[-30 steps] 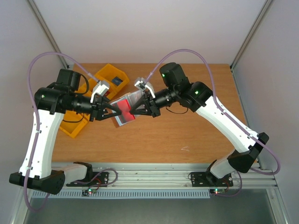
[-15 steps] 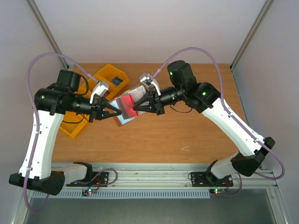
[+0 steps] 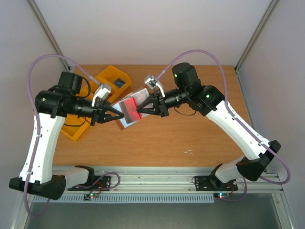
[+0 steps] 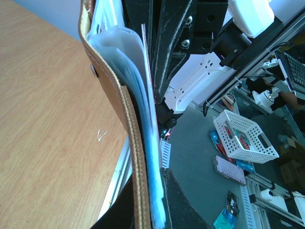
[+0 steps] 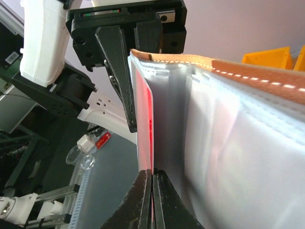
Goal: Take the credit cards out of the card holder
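The card holder (image 3: 125, 120) hangs open in the air between the two arms, brown outside and grey-blue inside. My left gripper (image 3: 116, 116) is shut on its left edge. In the left wrist view the jaws (image 4: 157, 210) clamp the brown cover (image 4: 127, 119) and its lining. My right gripper (image 3: 138, 110) is shut on the edge of a red credit card (image 3: 128, 109) that lies partly inside a pocket. In the right wrist view the jaws (image 5: 152, 174) pinch the red card (image 5: 146, 119) next to the clear pockets of the holder (image 5: 238, 143). Any other cards are hidden.
Two yellow bins stand at the back left of the wooden table, one (image 3: 115, 80) behind the holder and one (image 3: 72, 128) under the left arm. The left gripper's fingers (image 5: 119, 71) face the right wrist camera closely.
My right gripper has moved only slightly to the right with the red card in its jaws. The left gripper holds the card holder nearly still.
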Tool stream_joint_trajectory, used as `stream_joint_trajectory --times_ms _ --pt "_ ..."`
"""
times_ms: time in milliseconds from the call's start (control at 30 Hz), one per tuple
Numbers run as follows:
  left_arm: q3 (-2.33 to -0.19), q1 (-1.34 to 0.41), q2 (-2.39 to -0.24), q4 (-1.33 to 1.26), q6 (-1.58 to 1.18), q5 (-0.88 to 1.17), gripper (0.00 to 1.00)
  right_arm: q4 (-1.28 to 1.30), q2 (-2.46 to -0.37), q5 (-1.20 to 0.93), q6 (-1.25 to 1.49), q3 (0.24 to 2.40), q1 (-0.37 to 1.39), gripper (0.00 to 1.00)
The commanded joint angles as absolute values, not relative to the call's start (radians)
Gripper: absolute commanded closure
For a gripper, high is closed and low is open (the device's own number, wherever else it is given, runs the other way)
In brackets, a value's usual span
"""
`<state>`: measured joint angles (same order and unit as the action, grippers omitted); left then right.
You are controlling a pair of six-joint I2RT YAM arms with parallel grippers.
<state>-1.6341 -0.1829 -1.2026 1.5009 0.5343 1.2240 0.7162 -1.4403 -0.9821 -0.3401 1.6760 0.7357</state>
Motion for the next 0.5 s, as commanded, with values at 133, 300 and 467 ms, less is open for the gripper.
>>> stream_joint_trajectory --times_ms 133,300,467 --pt "-1.638 -0.184 -1.18 1.507 0.561 1.254 1.0 0.671 -1.396 -0.981 -0.315 1.643 0.732 0.99" --pt "-1.603 -0.184 -1.166 1.507 0.577 1.222 1.0 0.754 -1.365 -0.921 -0.366 1.627 0.667 0.99" --pt "-1.521 -0.184 -1.141 1.476 0.56 1.215 1.0 0.8 -1.314 -0.89 -0.377 1.59 0.587 0.99"
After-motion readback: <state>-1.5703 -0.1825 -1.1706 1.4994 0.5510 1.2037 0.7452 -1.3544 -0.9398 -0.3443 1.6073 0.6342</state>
